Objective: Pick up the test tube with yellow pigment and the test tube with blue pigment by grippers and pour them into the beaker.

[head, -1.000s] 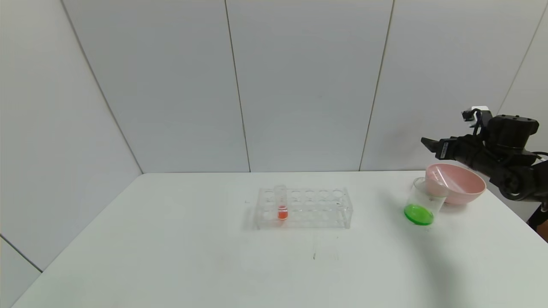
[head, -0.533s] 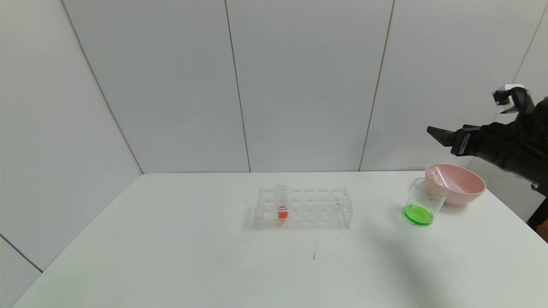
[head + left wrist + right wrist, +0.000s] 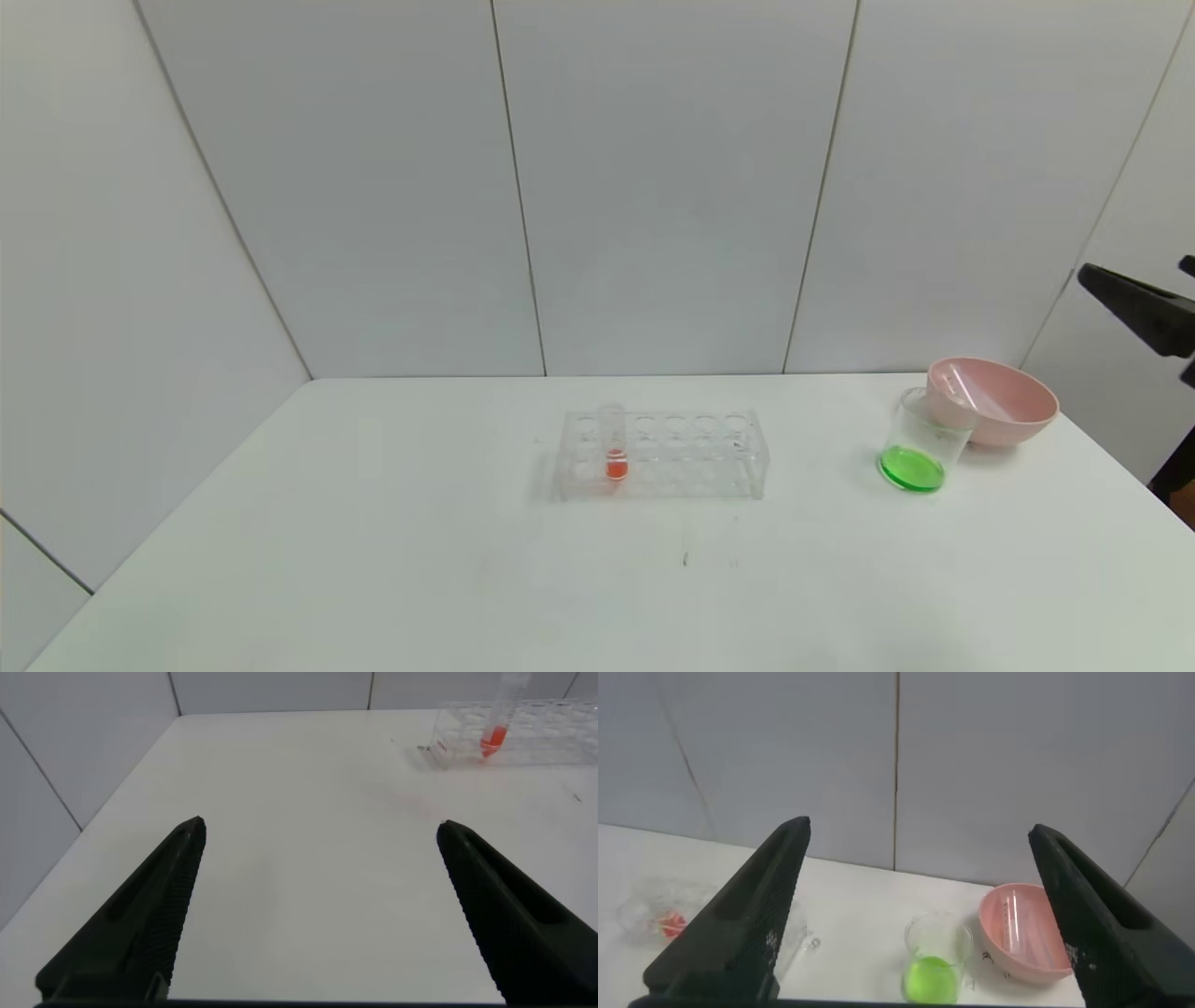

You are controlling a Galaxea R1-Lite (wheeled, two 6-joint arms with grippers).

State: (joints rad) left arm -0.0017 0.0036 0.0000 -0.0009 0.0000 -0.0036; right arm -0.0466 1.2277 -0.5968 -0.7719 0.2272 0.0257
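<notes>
The beaker (image 3: 918, 446) stands at the right of the table, against the pink bowl, with green liquid in its bottom. It also shows in the right wrist view (image 3: 936, 957). No tube with yellow or blue liquid shows. My right gripper (image 3: 1134, 301) is at the far right edge, above and to the right of the bowl. Its fingers are open and empty (image 3: 920, 831). My left gripper (image 3: 320, 833) is open and empty over the table's left part, out of the head view.
The clear tube rack (image 3: 663, 453) stands mid-table and holds one tube with red liquid (image 3: 614, 450). The rack also shows in the left wrist view (image 3: 523, 733). The pink bowl (image 3: 1022, 411) holds empty clear tubes (image 3: 1029, 929).
My right gripper has drawn back up and to the right, away from the bowl and beaker, and is now mostly out of the head view. Beaker, bowl and rack stay put.
</notes>
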